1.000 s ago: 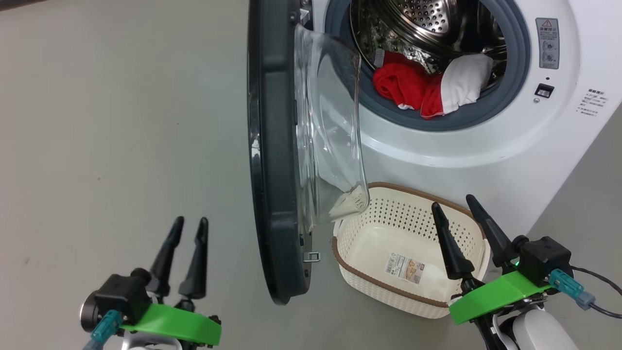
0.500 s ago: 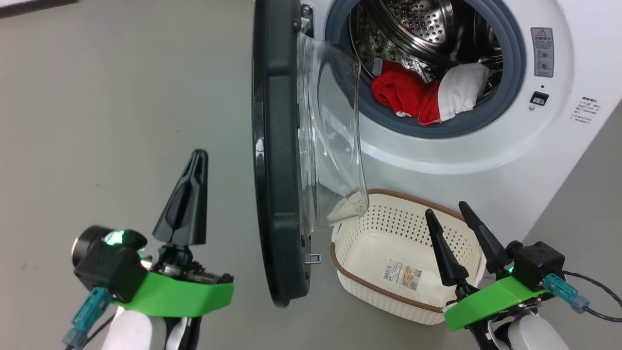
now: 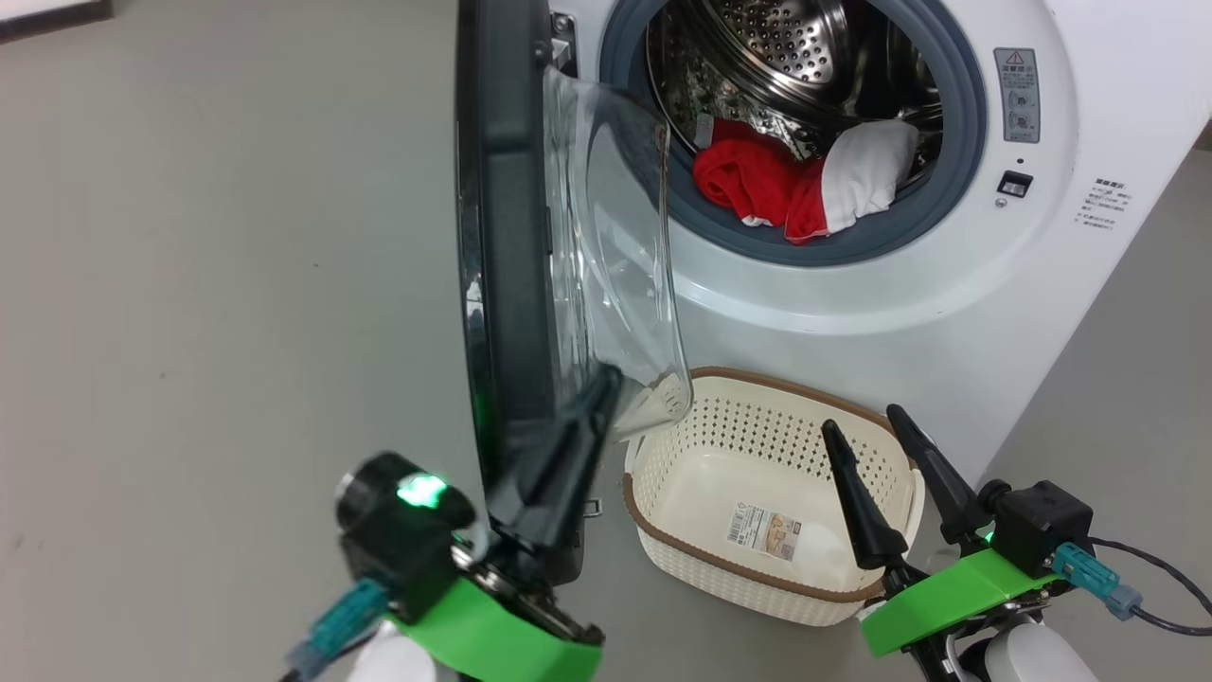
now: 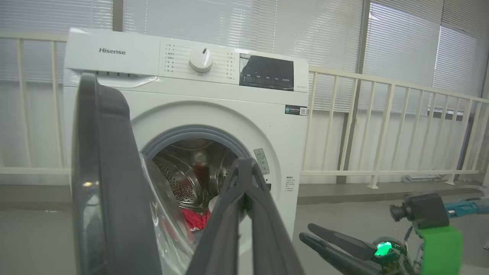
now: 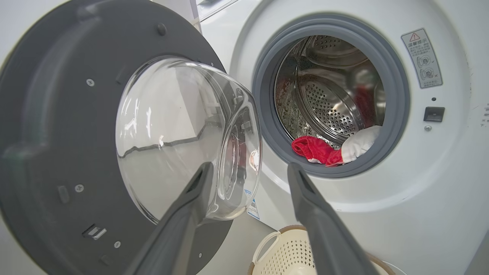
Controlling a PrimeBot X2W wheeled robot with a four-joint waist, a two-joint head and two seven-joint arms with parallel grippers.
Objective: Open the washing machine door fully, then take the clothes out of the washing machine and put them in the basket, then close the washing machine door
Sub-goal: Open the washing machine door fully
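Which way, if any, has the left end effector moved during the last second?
Yes: the left end effector went right, toward the cream perforated plastic basket, reaching the lower edge of the black-rimmed round door.

Landmark: the washing machine door stands edge-on, its glass bowl bulging to the right.
Right of the door: the drum mouth is unblocked; the clothes lie at its lower lip.
Below the door's bowl: the basket takes the floor (open from above).
Left of the door: bare floor.
At the door's lower inner face: the left gripper, fingers together, contact unclear.
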